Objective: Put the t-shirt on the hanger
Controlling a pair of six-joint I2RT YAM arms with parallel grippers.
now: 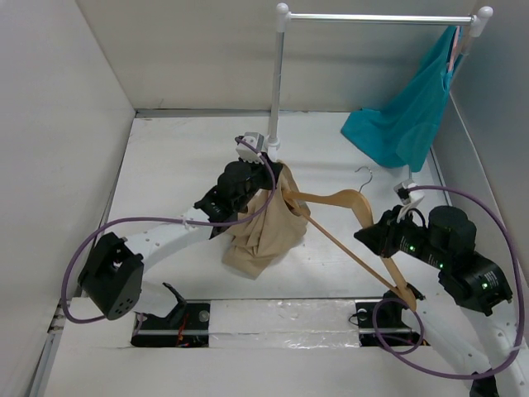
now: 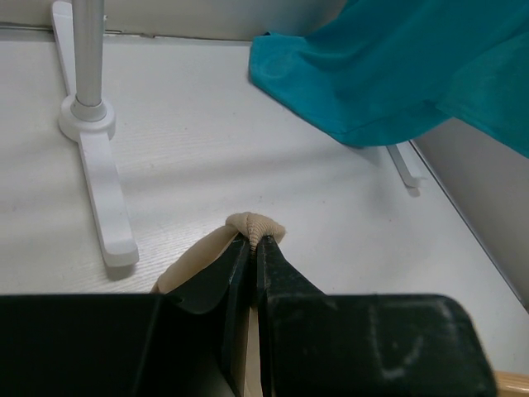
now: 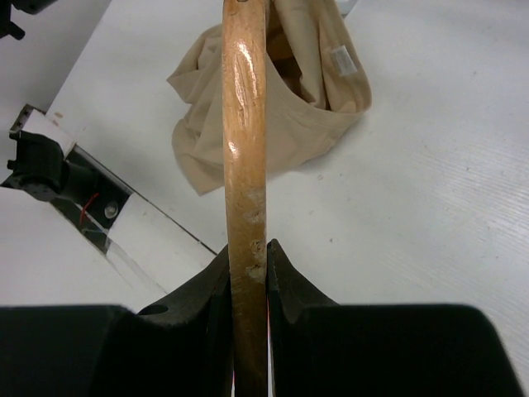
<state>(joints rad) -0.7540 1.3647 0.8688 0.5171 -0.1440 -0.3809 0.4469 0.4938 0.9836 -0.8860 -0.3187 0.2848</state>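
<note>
The tan t-shirt [image 1: 264,231] hangs bunched from my left gripper [image 1: 266,175], its lower part resting on the table. In the left wrist view the left gripper [image 2: 252,240] is shut on a ribbed fold of the t-shirt [image 2: 254,223]. The wooden hanger [image 1: 343,201] is held by my right gripper [image 1: 370,235], with one shoulder end pushed into the shirt's opening. In the right wrist view the right gripper [image 3: 248,248] is shut on the hanger [image 3: 245,124], which points to the t-shirt [image 3: 285,124] ahead.
A white clothes rack [image 1: 277,83] stands at the back, its foot [image 2: 103,190] just behind my left gripper. A teal garment [image 1: 405,116] hangs from the rack's right end and drapes onto the table; it also shows in the left wrist view [image 2: 397,66]. Walls close both sides.
</note>
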